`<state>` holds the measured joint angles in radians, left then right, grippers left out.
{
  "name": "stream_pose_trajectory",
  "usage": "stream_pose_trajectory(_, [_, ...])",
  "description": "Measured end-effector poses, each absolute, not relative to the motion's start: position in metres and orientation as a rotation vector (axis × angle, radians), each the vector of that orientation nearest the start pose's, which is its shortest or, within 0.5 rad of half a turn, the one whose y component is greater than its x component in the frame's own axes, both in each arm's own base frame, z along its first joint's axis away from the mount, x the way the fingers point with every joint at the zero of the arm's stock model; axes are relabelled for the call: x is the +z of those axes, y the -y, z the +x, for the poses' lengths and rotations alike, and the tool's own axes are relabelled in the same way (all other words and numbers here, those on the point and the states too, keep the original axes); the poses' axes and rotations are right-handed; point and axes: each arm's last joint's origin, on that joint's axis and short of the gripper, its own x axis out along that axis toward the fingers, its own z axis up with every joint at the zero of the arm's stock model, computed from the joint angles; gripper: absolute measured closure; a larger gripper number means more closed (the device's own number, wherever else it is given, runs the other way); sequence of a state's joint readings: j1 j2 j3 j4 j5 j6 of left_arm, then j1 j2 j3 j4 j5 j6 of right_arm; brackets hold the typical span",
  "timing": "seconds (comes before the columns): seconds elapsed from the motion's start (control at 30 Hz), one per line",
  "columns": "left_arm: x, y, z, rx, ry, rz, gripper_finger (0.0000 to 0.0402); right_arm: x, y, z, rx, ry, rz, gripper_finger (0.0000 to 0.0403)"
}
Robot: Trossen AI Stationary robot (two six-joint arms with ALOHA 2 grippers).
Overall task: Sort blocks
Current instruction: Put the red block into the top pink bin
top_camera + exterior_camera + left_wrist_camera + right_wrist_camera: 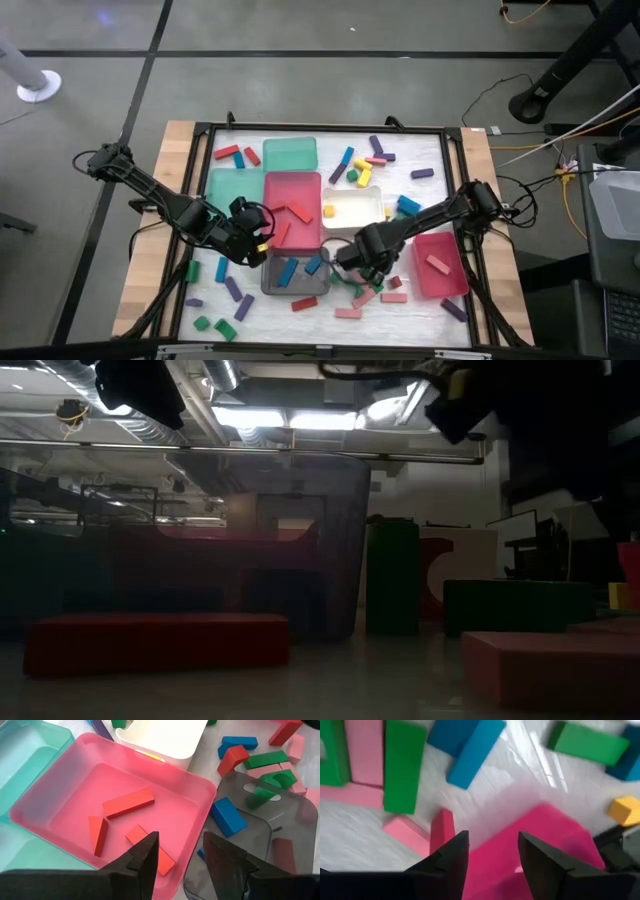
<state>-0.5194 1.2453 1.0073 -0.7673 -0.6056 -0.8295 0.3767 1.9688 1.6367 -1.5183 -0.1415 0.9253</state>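
Note:
Small coloured blocks lie loose on the white table and in trays. My left gripper (262,240) (180,852) hovers open over the near edge of the red tray (75,795), where it borders the grey tray (260,835); nothing is between its fingers. Three red blocks (128,802) lie flat in the red tray and two blue blocks lie in the grey one. My right gripper (352,268) (492,852) points steeply down, open and empty, over loose green (402,765), pink (365,750) and blue (472,750) blocks. A corner of the pink tray (540,830) shows below its fingers.
A green tray sits behind the red one, another to its left and a white tray (355,210) to its right, and the pink tray (450,285) sits at the right. Loose blocks are strewn along the far side (375,160) and the near side (225,295). A black frame (330,128) borders the table.

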Motion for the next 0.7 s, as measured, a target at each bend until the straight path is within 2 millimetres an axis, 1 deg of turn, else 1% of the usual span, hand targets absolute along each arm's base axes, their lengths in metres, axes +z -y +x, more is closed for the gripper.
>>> stream_pose_trajectory(0.2, [0.277, 0.103, 0.214, 0.409, -0.74, -0.239, 0.0258, 0.231, -0.158, 0.309, -0.531, -1.83, 0.406, 0.0233])
stream_pose_trajectory(0.37, [0.277, 0.103, 0.214, 0.4, -0.744, -0.216, 0.0258, 0.231, -0.174, 0.301, -0.569, -1.814, 0.418, 0.0233])
stream_pose_trajectory(0.57, [0.277, 0.103, 0.214, 0.401, -0.744, -0.218, 0.0258, 0.23, -0.185, 0.3, -0.564, -1.771, 0.458, 0.0233])
stream_pose_trajectory(0.7, [0.277, 0.103, 0.214, 0.401, -0.744, -0.218, 0.0258, 0.226, -0.187, 0.301, -0.567, -1.753, 0.482, 0.0233])
